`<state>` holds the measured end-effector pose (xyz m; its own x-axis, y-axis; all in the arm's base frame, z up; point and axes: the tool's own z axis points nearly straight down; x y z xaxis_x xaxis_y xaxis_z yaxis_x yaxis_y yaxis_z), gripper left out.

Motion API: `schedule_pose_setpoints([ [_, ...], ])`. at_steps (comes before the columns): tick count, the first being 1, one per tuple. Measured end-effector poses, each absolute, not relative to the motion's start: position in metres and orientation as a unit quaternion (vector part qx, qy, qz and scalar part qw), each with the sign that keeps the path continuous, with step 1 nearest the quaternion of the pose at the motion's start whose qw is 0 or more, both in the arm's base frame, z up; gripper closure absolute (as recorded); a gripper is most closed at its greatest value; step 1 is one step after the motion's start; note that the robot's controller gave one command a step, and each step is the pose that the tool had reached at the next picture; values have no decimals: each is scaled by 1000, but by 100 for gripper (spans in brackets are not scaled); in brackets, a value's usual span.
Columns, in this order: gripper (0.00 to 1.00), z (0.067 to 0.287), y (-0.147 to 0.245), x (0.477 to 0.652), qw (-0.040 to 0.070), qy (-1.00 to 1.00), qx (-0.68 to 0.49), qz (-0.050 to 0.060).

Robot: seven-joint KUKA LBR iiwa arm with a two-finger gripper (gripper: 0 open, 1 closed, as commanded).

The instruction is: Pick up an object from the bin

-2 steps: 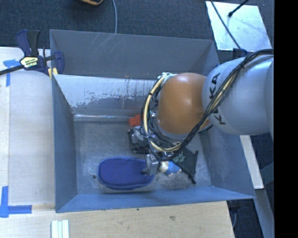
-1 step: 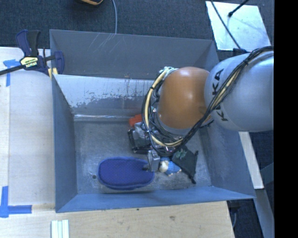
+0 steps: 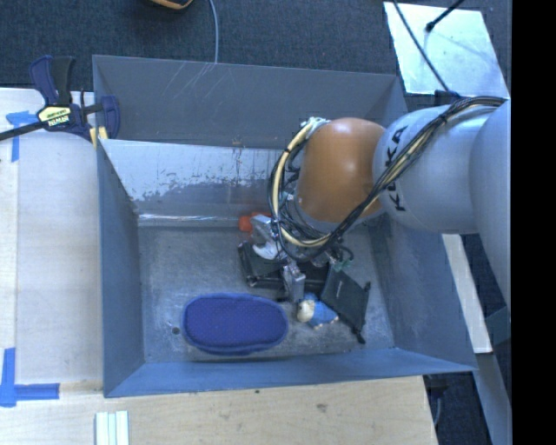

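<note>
Camera view | gripper low mid-bin, grip state unclear | small yellow-blue thing just beside | blue oval pad near, lower-left

We're looking at a robotics lab here, a test cell rather than a home or a shop. We've got 1 big grey industrial arm with the maker's lettering down its side, an orange cover at the wrist and a bundle of cables looped round it. It hangs over 1 sheet-metal bin, back wall scratched and scuffed. Past the bin's far edge we see dark carpet with a thin cable trailing across it. Off the far right corner, black stand legs on a white sheet.
</note>
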<state>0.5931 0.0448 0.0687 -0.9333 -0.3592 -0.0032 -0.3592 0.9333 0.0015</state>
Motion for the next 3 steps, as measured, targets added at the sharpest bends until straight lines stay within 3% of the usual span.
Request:
schedule_pose_setpoints([
  [1, 0, 68, 47, 621, -8, 963, -269, 2],
  [2, 100, 72, 46, 624, -4, 964, -267, 1],
  [3, 100, 132, 46, 624, 1, 964, -266, 0],
])
